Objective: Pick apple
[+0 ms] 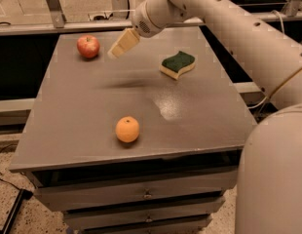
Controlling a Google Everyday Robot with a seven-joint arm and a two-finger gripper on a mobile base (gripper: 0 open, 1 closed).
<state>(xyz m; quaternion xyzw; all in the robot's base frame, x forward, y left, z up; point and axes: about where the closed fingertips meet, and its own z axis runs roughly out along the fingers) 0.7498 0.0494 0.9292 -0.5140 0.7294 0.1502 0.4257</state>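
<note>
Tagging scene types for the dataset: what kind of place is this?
Probably a lab or workshop test station: grey drawer cabinet as the table, metal framing behind, speckled floor. Gripper hovers beside the apple.

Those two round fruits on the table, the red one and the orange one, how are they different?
The apple is red and glossy; the orange fruit is plain orange. The apple sits at the table's back, near the claw; the orange fruit lies near the front edge. Both are round, similar in size, on the table.
</note>
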